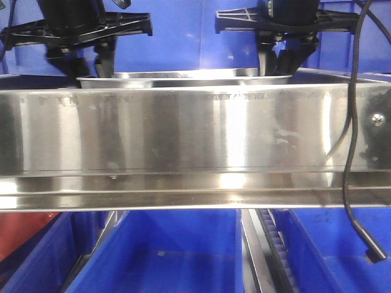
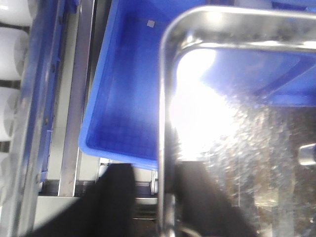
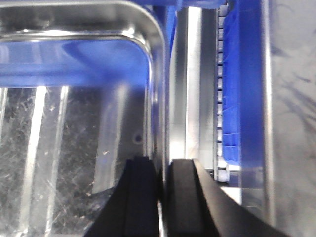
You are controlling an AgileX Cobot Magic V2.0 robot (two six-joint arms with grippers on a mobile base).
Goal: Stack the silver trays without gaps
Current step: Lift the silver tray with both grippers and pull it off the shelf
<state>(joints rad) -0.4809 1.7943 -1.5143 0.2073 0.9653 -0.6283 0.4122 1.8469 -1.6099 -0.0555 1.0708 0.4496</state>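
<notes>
Silver tray (image 1: pixel 183 80) held upper centre behind the steel rail (image 1: pixel 183 128), over a blue bin (image 2: pixel 123 98); right fingers (image 3: pixel 140 202) pinch its rim, left fingers (image 2: pixel 116 202) straddle the rim, grip indeterminable.

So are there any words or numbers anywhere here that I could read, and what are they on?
None can be read.
Faint marks along the top of the steel shelf rail: too blurred to read.
A small grey square in the blue bin: too small to tell.
The silver tray: only scratches and glare.
</notes>
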